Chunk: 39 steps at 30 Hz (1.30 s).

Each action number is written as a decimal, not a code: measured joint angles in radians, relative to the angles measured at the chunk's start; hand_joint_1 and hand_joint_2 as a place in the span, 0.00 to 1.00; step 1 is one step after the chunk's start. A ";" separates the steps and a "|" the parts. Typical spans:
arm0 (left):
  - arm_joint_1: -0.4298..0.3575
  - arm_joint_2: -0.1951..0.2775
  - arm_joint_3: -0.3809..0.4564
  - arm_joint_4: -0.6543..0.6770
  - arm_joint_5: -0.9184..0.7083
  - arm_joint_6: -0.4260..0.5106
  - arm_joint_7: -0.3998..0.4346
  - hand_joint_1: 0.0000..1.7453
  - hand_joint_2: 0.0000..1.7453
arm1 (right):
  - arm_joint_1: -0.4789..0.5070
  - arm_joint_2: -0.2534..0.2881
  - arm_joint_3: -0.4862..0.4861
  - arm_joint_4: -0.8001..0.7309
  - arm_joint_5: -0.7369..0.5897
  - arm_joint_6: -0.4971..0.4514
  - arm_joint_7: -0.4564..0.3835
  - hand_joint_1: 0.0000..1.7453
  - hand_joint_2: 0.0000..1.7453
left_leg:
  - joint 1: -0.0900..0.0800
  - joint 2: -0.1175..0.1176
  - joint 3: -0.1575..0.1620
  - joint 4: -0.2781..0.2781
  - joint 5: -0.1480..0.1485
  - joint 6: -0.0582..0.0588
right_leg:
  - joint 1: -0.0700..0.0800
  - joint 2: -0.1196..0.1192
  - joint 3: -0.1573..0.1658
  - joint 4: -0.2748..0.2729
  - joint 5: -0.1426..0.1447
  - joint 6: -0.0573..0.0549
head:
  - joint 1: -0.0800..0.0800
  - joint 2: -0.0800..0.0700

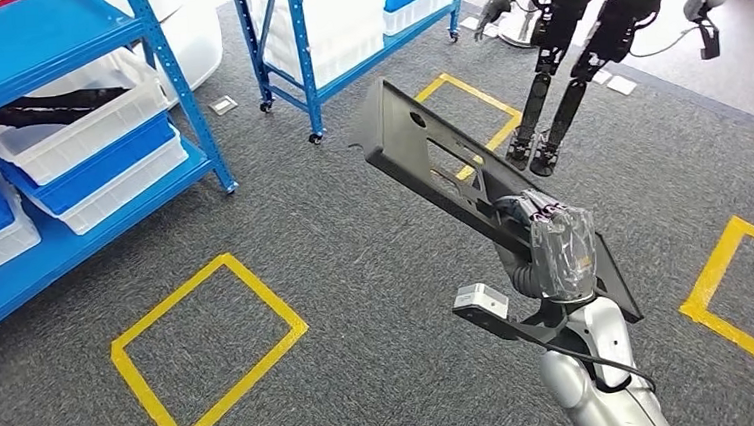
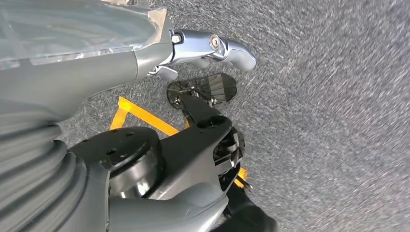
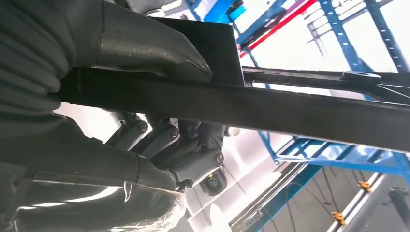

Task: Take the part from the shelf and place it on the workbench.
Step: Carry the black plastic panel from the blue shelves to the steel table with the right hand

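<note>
Gripping the part [image 1: 470,171] near its lower end, the right hand [image 1: 554,246] had fingers and thumb clamped across the black bar. Its long axis ran up and away leftward toward the blue shelf [image 1: 175,107], held above the carpet. The left hand was open and empty.

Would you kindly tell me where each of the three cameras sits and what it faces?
Head view: high on the body, looking down at grey carpet, blue shelving and the right hand gripping the black part.
Left wrist view: behind the left hand, facing carpet and yellow tape.
Right wrist view: behind the right hand, looking along the part toward shelving.
Head and right wrist views share the part, hand and shelving.
</note>
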 joint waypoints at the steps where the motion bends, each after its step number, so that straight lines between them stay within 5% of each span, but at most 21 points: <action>1: 0.000 0.000 0.000 0.000 0.000 0.000 0.000 0.00 1.00 | 0.002 -0.001 0.000 0.000 0.001 0.001 0.000 1.00 1.00 | 0.001 0.013 0.000 0.000 -0.001 -0.002 | -0.004 -0.004 0.008 -0.016 0.011 0.009 | 0.000 0.000; 4: -0.001 0.001 0.001 0.000 0.000 0.000 0.000 0.00 1.00 | 0.002 -0.001 0.000 0.001 0.004 0.005 0.001 1.00 1.00 | 0.001 0.047 0.006 0.005 -0.009 -0.017 | -0.011 -0.056 0.117 -0.214 0.083 0.032 | 0.002 0.000; 6: -0.002 0.004 0.002 0.000 0.000 0.000 0.000 0.00 1.00 | 0.001 0.000 0.000 0.001 0.005 0.011 0.002 1.00 1.00 | -0.005 0.064 0.013 0.007 -0.016 -0.032 | -0.006 -0.079 0.148 -0.272 0.100 0.022 | 0.000 0.000; 8: -0.002 0.004 0.002 0.000 0.000 0.001 0.001 0.00 1.00 | 0.002 0.000 0.000 0.002 0.005 0.017 0.005 1.00 1.00 | -0.005 0.081 0.019 0.004 -0.019 -0.042 | -0.003 -0.059 0.142 -0.268 0.103 0.002 | -0.005 0.000; 11: -0.005 0.004 0.003 0.000 -0.002 0.001 0.002 0.00 1.00 | 0.001 0.001 0.000 0.002 0.005 0.019 0.007 1.00 1.00 | 0.006 0.036 0.000 0.058 -0.066 -0.051 | -0.009 -0.025 0.140 -0.269 0.110 -0.021 | -0.009 0.000; 13: -0.003 0.004 0.003 0.000 -0.002 0.001 0.002 0.00 1.00 | 0.001 0.003 0.001 0.003 0.005 0.022 0.008 1.00 1.00 | 0.006 -0.014 -0.059 0.189 -0.138 -0.050 | -0.005 -0.004 0.139 -0.269 0.113 -0.034 | -0.012 0.000; 15: -0.001 0.005 0.003 0.000 -0.003 0.002 0.004 0.00 1.00 | 0.002 0.005 0.002 0.003 0.006 0.032 0.010 1.00 1.00 | 0.003 -0.027 -0.115 0.296 -0.171 -0.045 | 0.005 0.022 0.138 -0.269 0.115 -0.040 | -0.013 0.000; 17: 0.000 0.006 0.003 0.000 -0.006 0.001 0.006 0.00 1.00 | 0.002 0.006 0.003 0.004 0.011 0.043 0.016 1.00 1.00 | -0.003 -0.034 -0.104 0.261 -0.128 -0.030 | 0.015 0.048 0.138 -0.269 0.117 -0.044 | -0.013 0.000; 20: -0.003 0.010 0.003 0.000 -0.013 -0.001 0.009 0.00 1.00 | 0.002 0.006 0.004 0.003 0.024 0.062 0.029 1.00 1.00 | -0.014 -0.080 -0.014 0.071 -0.039 0.004 | 0.024 0.083 0.138 -0.269 0.120 -0.045 | -0.010 0.000; 22: -0.006 0.014 0.003 0.000 -0.019 -0.004 0.014 0.00 1.00 | 0.003 0.006 0.004 0.002 0.031 0.071 0.039 1.00 1.00 | -0.022 -0.088 0.005 0.029 -0.029 0.012 | 0.023 0.099 0.133 -0.269 0.125 -0.041 | -0.009 0.000; 24: -0.009 0.013 0.003 0.000 -0.021 -0.007 0.016 0.00 1.00 | 0.006 0.004 0.003 -0.002 0.038 0.074 0.044 1.00 1.00 | -0.023 -0.065 0.009 0.016 -0.021 0.011 | 0.023 0.105 0.125 -0.269 0.128 -0.033 | -0.010 0.000; 26: -0.010 0.011 0.004 -0.001 -0.023 -0.010 0.017 0.00 1.00 | 0.009 0.003 -0.001 -0.009 0.043 0.076 0.048 1.00 1.00 | -0.017 -0.042 0.019 -0.002 -0.010 0.011 | 0.025 0.066 0.099 -0.229 0.108 -0.029 | -0.008 0.000; 28: -0.009 0.010 0.004 -0.001 -0.026 -0.011 0.017 0.00 1.00 | 0.009 0.003 -0.004 -0.013 0.049 0.083 0.051 1.00 1.00 | -0.014 -0.018 0.023 -0.010 -0.006 0.011 | 0.020 0.017 0.040 -0.115 0.057 -0.027 | -0.004 0.000; 30: -0.008 0.009 0.004 -0.001 -0.028 -0.012 0.018 0.00 1.00 | 0.011 0.003 -0.005 -0.014 0.054 0.093 0.052 1.00 1.00 | -0.013 0.007 0.022 -0.010 -0.007 0.009 | 0.009 0.002 -0.016 -0.004 0.021 -0.016 | -0.002 0.000; 31: -0.008 0.008 0.004 -0.001 -0.030 -0.012 0.018 0.00 1.00 | 0.013 0.003 -0.006 -0.015 0.056 0.098 0.053 1.00 1.00 | -0.011 0.020 0.022 -0.009 -0.009 0.007 | 0.003 -0.002 -0.022 0.007 0.022 -0.006 | -0.001 0.000; 33: -0.008 0.007 0.005 -0.001 -0.032 -0.013 0.018 0.00 1.00 | 0.014 0.004 -0.008 -0.016 0.058 0.104 0.054 1.00 1.00 | -0.006 0.045 0.026 -0.007 -0.015 -0.003 | -0.011 -0.023 0.030 -0.089 0.064 0.020 | -0.001 0.000; 35: -0.009 0.010 0.005 -0.001 -0.033 -0.014 0.018 0.00 1.00 | 0.013 0.005 -0.010 -0.020 0.058 0.106 0.054 1.00 1.00 | -0.007 0.065 0.030 -0.002 -0.025 -0.019 | -0.015 -0.072 0.101 -0.219 0.104 0.034 | 0.003 0.000; 37: -0.011 0.012 0.006 -0.001 -0.034 -0.015 0.018 0.00 1.00 | 0.013 0.007 -0.011 -0.024 0.058 0.106 0.055 1.00 1.00 | -0.013 0.083 0.036 0.002 -0.033 -0.033 | -0.010 -0.088 0.123 -0.261 0.113 0.023 | 0.001 0.000; 39: -0.012 0.011 0.006 -0.001 -0.034 -0.015 0.019 0.00 1.00 | 0.014 0.008 -0.012 -0.026 0.058 0.106 0.055 1.00 1.00 | -0.010 0.098 0.042 0.001 -0.038 -0.041 | -0.010 -0.059 0.121 -0.261 0.116 0.005 | -0.005 0.000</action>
